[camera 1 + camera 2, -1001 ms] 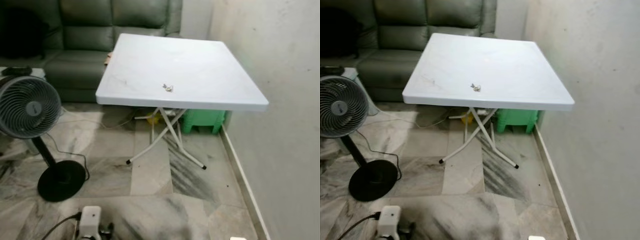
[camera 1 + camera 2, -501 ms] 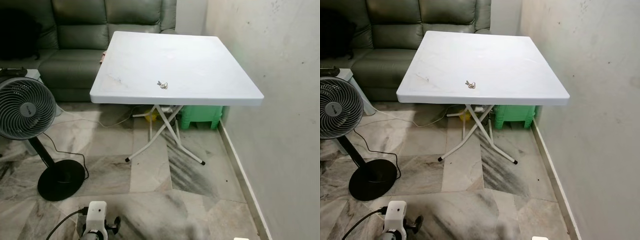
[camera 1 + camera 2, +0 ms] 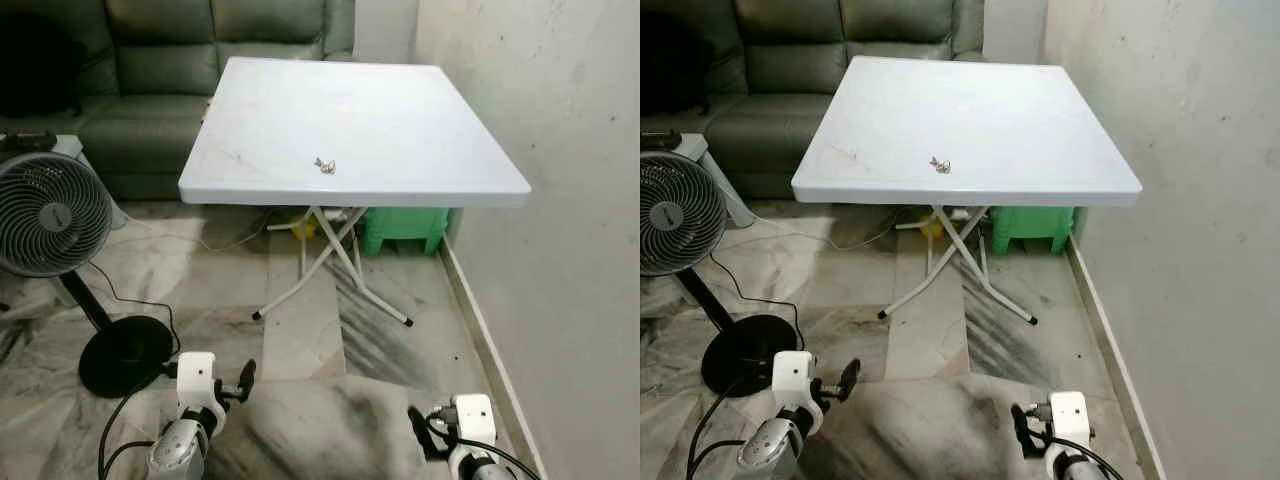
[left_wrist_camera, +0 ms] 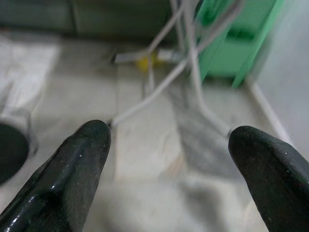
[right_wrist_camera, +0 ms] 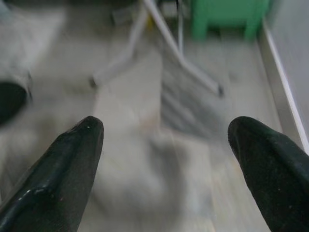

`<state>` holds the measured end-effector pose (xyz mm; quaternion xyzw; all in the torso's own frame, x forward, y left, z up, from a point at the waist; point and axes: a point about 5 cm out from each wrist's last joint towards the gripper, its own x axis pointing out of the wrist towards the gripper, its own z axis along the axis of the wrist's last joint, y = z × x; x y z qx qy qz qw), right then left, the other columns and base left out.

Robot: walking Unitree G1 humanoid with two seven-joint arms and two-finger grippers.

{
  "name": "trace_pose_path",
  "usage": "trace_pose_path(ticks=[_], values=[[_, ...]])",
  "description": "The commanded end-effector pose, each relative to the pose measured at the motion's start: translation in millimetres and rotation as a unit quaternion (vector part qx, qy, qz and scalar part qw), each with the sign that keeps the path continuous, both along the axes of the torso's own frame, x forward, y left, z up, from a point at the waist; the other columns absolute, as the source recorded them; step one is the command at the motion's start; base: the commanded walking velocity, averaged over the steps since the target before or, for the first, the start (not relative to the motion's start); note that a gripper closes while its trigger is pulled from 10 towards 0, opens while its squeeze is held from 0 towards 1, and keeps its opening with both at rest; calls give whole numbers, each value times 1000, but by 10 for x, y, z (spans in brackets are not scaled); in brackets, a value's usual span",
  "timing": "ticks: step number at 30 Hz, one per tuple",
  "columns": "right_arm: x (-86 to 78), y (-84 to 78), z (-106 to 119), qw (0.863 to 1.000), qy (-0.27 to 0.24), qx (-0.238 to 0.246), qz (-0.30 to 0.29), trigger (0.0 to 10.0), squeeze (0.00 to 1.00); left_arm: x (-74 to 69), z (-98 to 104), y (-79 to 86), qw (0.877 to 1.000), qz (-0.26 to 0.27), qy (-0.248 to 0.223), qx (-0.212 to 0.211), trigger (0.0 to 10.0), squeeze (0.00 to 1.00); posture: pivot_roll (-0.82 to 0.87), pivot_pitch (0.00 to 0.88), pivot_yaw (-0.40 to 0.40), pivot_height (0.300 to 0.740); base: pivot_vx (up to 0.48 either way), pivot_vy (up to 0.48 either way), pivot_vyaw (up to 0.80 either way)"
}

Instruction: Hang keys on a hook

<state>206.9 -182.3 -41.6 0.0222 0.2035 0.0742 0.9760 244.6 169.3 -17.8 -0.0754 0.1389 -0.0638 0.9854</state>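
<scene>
While keys (image 3: 325, 166) lie on table (image 3: 420, 120) | left hand (image 4: 166, 140) spread wide, empty | right hand (image 5: 164, 137) likewise

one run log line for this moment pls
keys: on white table, near front edge | left claw: open, low over floor | right claw: open, low over floor | hook: none seen | fan: left of table

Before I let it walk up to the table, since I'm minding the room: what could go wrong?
The keys are small and lie near the table's front edge, so a clumsy pinch might push them off. The fan and its cable sit beside the left tool, a snag risk. The right tool hangs close to the wall.
</scene>
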Motion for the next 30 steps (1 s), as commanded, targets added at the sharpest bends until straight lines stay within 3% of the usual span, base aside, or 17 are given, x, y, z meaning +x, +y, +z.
trace_pose_path(ticks=[1,3,6,9,13,18,19,20,30], values=[[98,53,152,999,-53,10,6,10000,1000,44,117,9,999,7,-40,-14,10000,0,-55,0,-10,740,0,0,0],[215,135,377,993,-114,20,12,10000,1000,95,293,-29,996,6,-88,-24,10000,0,-54,0,-9,740,0,0,0],[256,164,473,990,-137,20,13,10000,1000,112,376,-33,994,8,-107,-29,10000,0,-55,0,-8,740,0,0,0],[331,223,738,981,-193,21,25,10000,1000,141,619,-15,987,9,-156,-38,10000,0,-50,0,-10,740,0,0,0],[373,206,985,973,-231,11,28,10000,1000,142,839,-3,983,-5,-184,-24,10000,0,-45,0,-12,740,0,0,0],[396,176,1085,971,-238,6,24,10000,1000,160,957,8,981,-5,-194,-19,10000,0,-42,0,-13,740,0,0,0],[402,172,1112,970,-241,10,24,10000,553,170,988,12,980,-3,-197,-18,10000,0,-40,0,-14,740,0,0,0],[414,166,1151,970,-243,12,21,10000,0,184,1022,15,980,1,-197,-17,10000,0,-40,0,-14,740,0,0,0],[421,190,1252,971,-237,10,18,10000,0,159,1075,23,984,1,-177,-10,10000,0,-44,0,-11,740,54,0,0]])
